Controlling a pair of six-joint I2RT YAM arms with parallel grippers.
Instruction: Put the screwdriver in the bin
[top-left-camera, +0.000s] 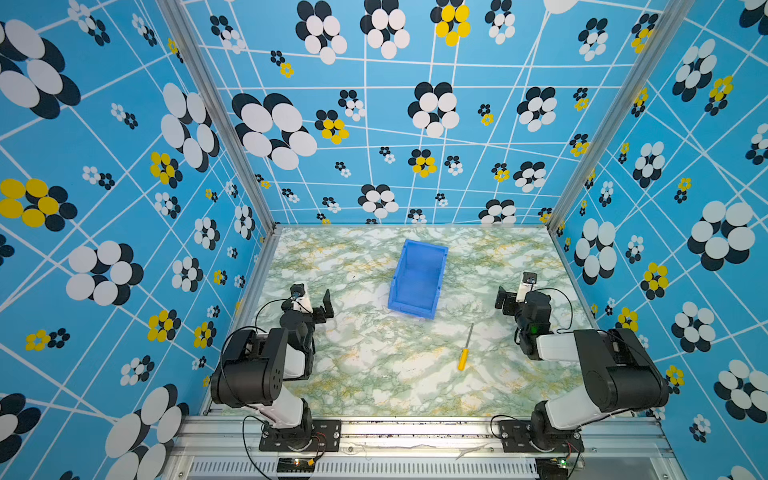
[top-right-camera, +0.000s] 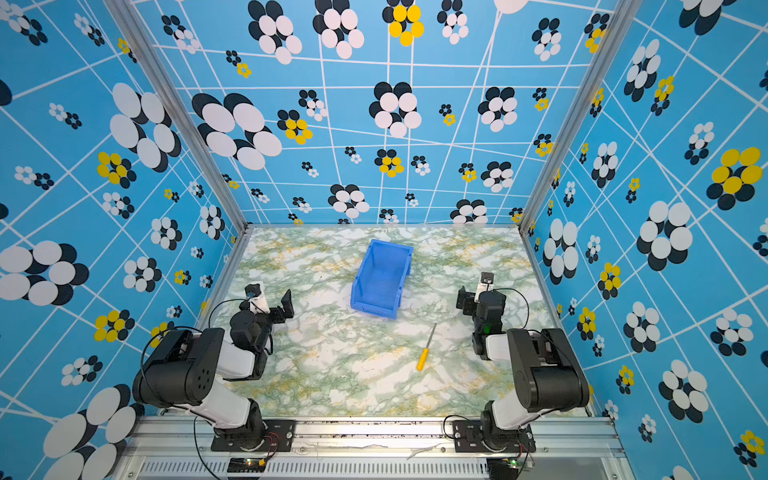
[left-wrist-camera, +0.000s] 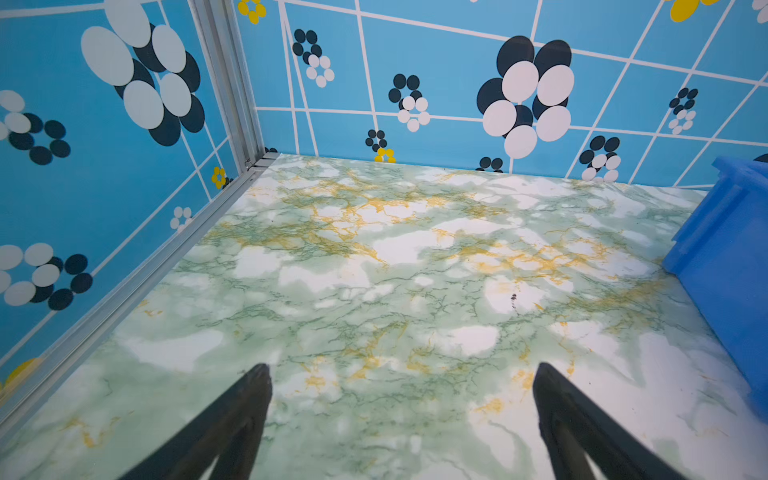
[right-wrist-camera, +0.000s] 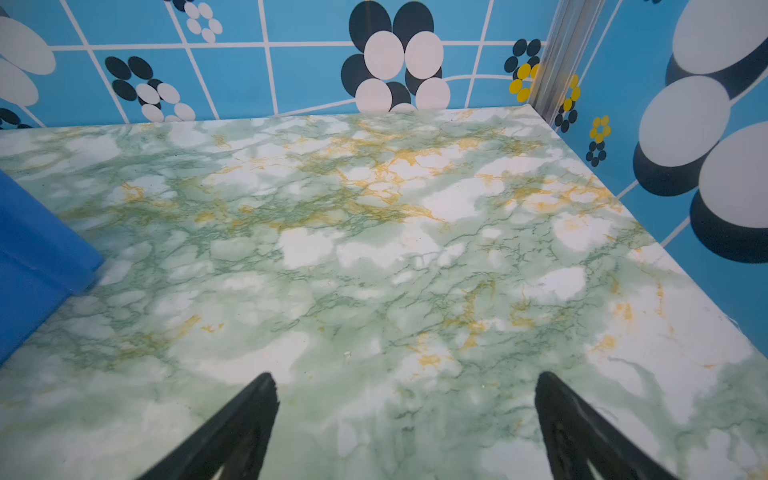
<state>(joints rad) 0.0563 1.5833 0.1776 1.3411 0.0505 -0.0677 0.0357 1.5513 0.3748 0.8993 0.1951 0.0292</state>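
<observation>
The screwdriver (top-left-camera: 465, 350) (top-right-camera: 426, 348) lies flat on the marble-patterned table in both top views. Its yellow handle is nearest the front edge and its thin shaft points toward the bin. The blue bin (top-left-camera: 417, 282) (top-right-camera: 381, 279) stands upright and empty behind it, mid-table. My left gripper (top-left-camera: 312, 303) (left-wrist-camera: 402, 368) is open and empty, left of the bin. Right of the bin, my right gripper (top-left-camera: 517, 296) (right-wrist-camera: 405, 375) is also open and empty. Each wrist view catches only an outer side of the bin (left-wrist-camera: 723, 257) (right-wrist-camera: 33, 257). The screwdriver is out of both wrist views.
Patterned blue walls with aluminium corner posts (top-left-camera: 216, 124) enclose the table on three sides. Both arm bases (top-left-camera: 299, 434) (top-left-camera: 540, 436) are bolted to a metal rail along the front edge. The marble tabletop (top-left-camera: 374, 374) spreads between the arms.
</observation>
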